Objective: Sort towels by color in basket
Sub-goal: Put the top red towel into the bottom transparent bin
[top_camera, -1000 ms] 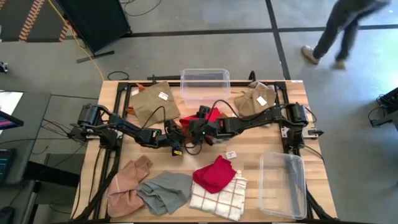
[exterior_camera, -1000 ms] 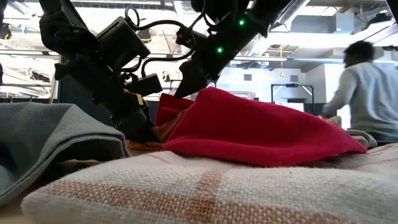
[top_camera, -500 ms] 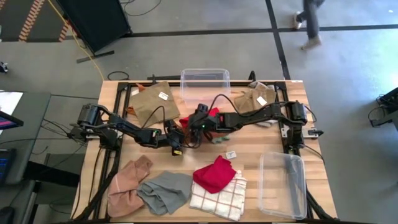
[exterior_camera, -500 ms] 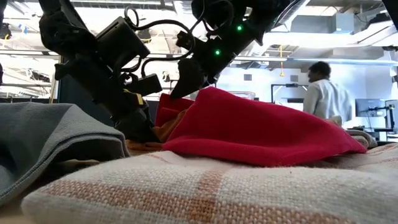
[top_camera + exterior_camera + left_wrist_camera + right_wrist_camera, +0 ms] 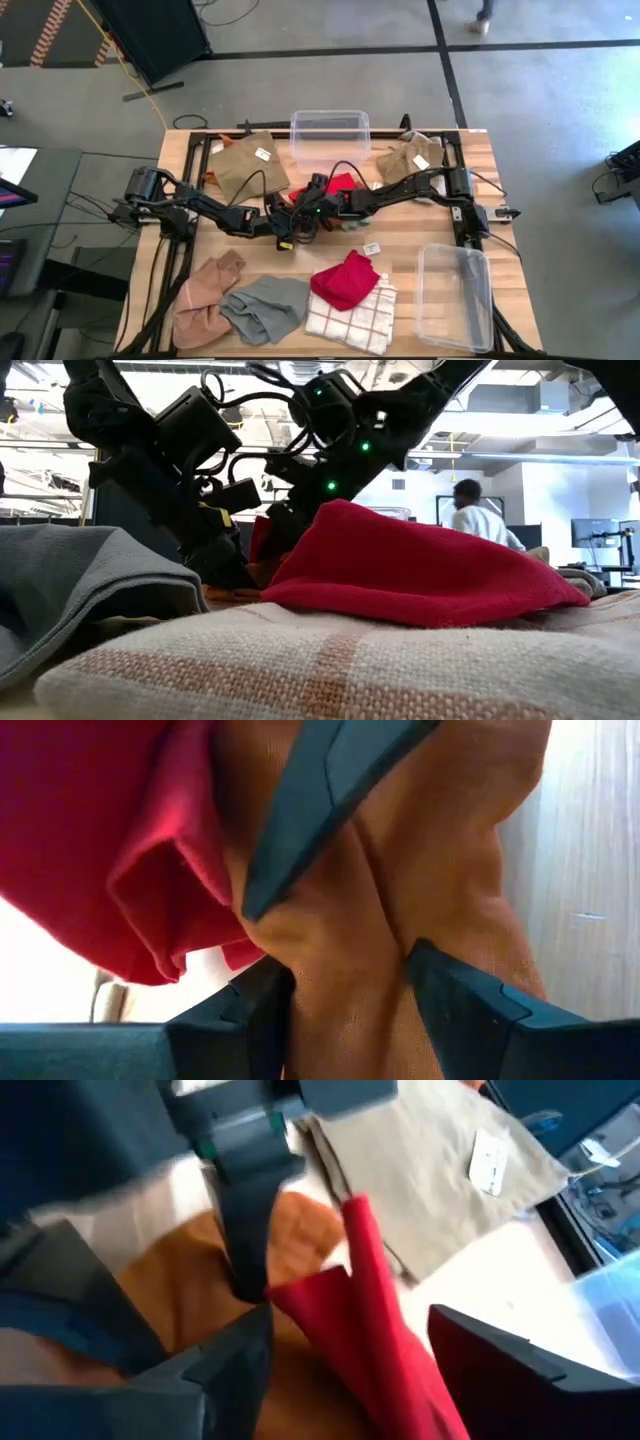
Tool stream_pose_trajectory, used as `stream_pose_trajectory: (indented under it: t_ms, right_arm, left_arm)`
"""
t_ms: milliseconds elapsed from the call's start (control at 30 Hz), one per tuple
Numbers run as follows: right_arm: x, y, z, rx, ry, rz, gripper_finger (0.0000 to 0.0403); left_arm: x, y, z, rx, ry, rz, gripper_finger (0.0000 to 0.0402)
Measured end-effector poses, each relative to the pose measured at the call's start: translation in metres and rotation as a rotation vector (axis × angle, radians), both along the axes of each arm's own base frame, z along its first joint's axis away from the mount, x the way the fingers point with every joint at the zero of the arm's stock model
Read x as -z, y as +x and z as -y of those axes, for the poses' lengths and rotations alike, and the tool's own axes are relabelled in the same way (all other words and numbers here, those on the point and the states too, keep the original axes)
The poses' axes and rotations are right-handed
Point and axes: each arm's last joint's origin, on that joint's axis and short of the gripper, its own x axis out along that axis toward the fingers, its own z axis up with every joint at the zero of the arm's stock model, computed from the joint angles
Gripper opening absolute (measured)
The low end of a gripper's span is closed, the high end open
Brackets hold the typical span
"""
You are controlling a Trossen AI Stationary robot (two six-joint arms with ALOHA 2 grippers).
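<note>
A rust-orange towel (image 5: 440, 850) lies bunched at the table's middle, and a red towel (image 5: 342, 184) rests partly on it. My left gripper (image 5: 285, 228) reaches in from the table's left and is shut on the orange towel. My right gripper (image 5: 303, 208) comes from the right and stands open right beside it. In the right wrist view, a raised fold of the red towel (image 5: 370, 1300) stands between the right gripper's (image 5: 350, 1370) spread fingers. One right finger (image 5: 320, 800) shows in the left wrist view, close above the orange cloth. My left gripper (image 5: 350, 990) pinches a bunched-up fold of the rust-orange towel (image 5: 345, 950) between its two fingers, several layers thick. It comes in low, slanting down from the table's left. The rest of the towel lies on the table. My right gripper: whether its fingers touch the red fold, I cannot tell.
A tan towel (image 5: 245, 165) and a beige towel (image 5: 410, 158) lie at the far side, flanking a clear bin (image 5: 330, 130). Near the front lie a pink towel (image 5: 205, 295), a grey towel (image 5: 265, 308) and another red towel (image 5: 345, 280) on a checked one (image 5: 350, 318). A second clear bin (image 5: 455, 295) sits at the right.
My right gripper has moved toward the table's left and downward, closing in on my left gripper over the orange and red towels. My left gripper has kept still. A person beyond the table has walked on.
</note>
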Motion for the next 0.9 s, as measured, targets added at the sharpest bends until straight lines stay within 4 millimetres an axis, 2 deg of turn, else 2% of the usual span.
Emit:
stream_pose_trajectory:
  t_ms: [233,633,767,900]
  right_arm:
    - [0.001,0.000,0.008,0.042,0.024,0.017,0.0237]
    - [-0.002,0.001,0.010,0.046,0.037,0.030,0.0069]
    - [-0.016,0.004,0.008,0.036,0.033,0.044,0.0028]
    - [-0.039,0.001,0.007,0.025,0.023,0.069,0.0027]
  left_arm:
    - [0.000,0.000,0.000,0.002,0.002,-0.001,0.0192]
    - [0.000,0.000,0.000,0.003,0.004,-0.002,0.0192]
    - [0.000,0.000,0.000,0.003,0.005,-0.009,0.0192]
    - [0.001,-0.001,0.000,0.002,0.005,-0.021,0.0192]
